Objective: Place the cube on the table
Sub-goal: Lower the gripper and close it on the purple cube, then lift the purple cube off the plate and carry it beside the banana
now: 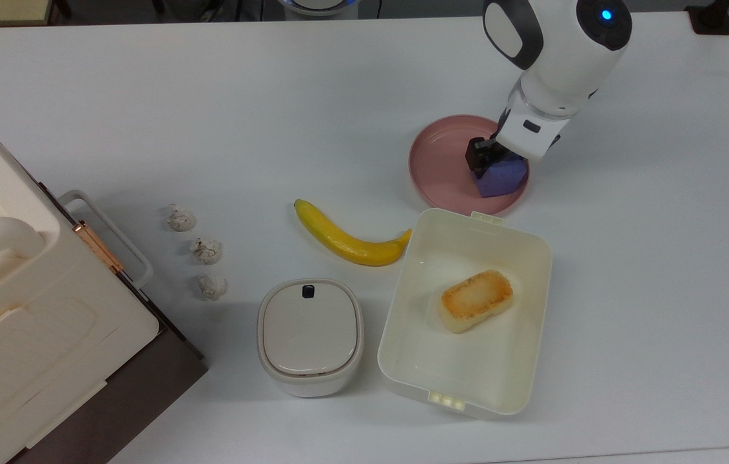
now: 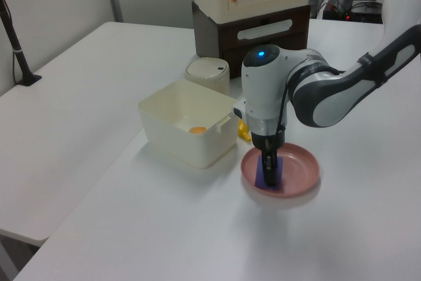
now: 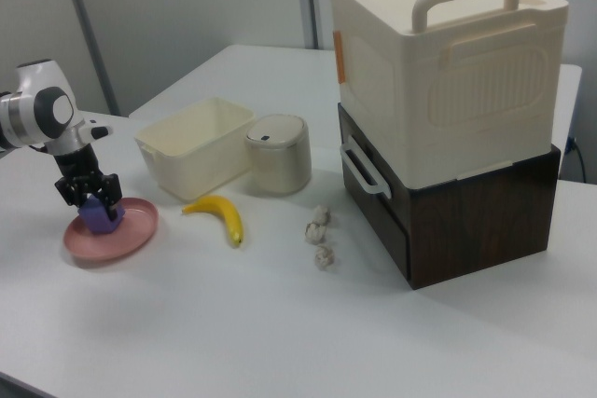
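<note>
The blue-purple cube [image 1: 503, 180] rests on the pink plate [image 1: 441, 161], toward the top view's right side of it. My gripper [image 1: 492, 162] has come down over the cube, and its dark fingers stand on either side of the cube's upper part, gripping it. In the right view the gripper [image 3: 90, 195] straddles the cube [image 3: 99, 220] above the plate [image 3: 107, 241]. In the left view the fingers [image 2: 267, 162] hide the middle of the cube [image 2: 262, 179]. The white table [image 1: 209, 96] lies all around the plate.
A cream tub [image 1: 396, 290] holding a toasted bread-like block [image 1: 475, 300] sits just below the plate in the top view. A banana [image 1: 348, 241], a lidded cream pot [image 1: 310, 335] and three small grey lumps [image 1: 206, 250] lie further left. A big cream box [image 1: 16, 322] fills the top view's left edge.
</note>
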`<control>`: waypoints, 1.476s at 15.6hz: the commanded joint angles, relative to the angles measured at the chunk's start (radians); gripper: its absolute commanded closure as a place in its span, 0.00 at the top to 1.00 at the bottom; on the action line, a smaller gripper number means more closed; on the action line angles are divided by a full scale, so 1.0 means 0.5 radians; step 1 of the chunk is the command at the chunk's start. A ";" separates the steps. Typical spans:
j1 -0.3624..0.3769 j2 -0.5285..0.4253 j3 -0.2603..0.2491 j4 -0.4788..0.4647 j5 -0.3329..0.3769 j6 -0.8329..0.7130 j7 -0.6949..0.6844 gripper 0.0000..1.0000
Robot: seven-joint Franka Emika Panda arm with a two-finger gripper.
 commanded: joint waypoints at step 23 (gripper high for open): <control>-0.900 -0.529 -0.019 -0.012 -0.081 -0.484 -0.574 1.00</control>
